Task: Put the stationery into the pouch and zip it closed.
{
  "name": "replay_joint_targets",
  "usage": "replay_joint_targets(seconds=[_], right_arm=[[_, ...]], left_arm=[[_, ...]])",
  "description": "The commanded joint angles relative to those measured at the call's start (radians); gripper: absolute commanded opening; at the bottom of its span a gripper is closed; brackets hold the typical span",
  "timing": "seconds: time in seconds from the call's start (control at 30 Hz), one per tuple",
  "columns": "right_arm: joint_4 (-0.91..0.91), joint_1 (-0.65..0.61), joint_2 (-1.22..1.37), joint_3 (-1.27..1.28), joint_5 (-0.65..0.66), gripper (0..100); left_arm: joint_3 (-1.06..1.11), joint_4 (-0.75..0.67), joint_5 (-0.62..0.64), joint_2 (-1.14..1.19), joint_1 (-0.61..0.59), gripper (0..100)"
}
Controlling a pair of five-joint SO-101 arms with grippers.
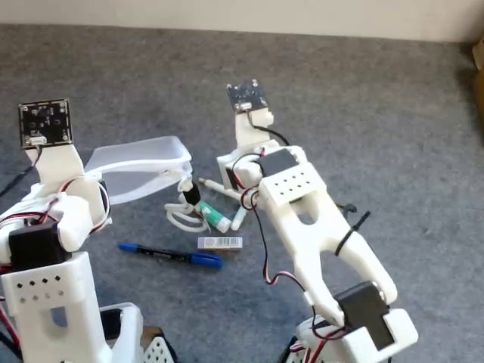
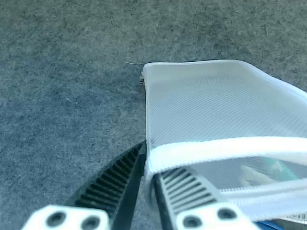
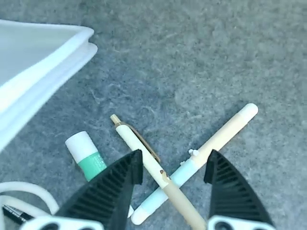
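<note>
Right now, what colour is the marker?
The marker is blue with a black middle, clearest in the high view.

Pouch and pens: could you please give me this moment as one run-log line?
left gripper: shut on pouch rim | right gripper: open over two crossed pens | blue marker: outside pouch

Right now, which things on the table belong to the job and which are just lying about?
Job: pouch, blue marker, glue stick, cream pen, pale pen, small labelled block, probably an eraser.
Lying about: white looped cord, as far as I can tell; grey carpet underneath.
</note>
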Motion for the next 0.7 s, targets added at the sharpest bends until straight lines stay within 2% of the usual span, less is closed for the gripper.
replay_joint_targets(seconds=[0.0, 0.1, 0.33, 0.67], right_arm=[[0.004, 0.013, -0.001, -0.076, -0.014, 19.5], [0.004, 0.013, 0.004, -0.081, -0.064, 19.5], [0.048, 0.015, 0.016, -0.081, -0.071, 19.5], [0.062, 0.082, 0.088, -0.081, -0.157, 19.5]], left_arm=[[-0.004, 0.002, 0.009, 0.012, 0.022, 1], [-0.002, 0.002, 0.009, 0.012, 0.022, 1], [-0.001, 0.003, 0.009, 0.012, 0.022, 1], [-0.001, 0.005, 0.009, 0.012, 0.024, 1]])
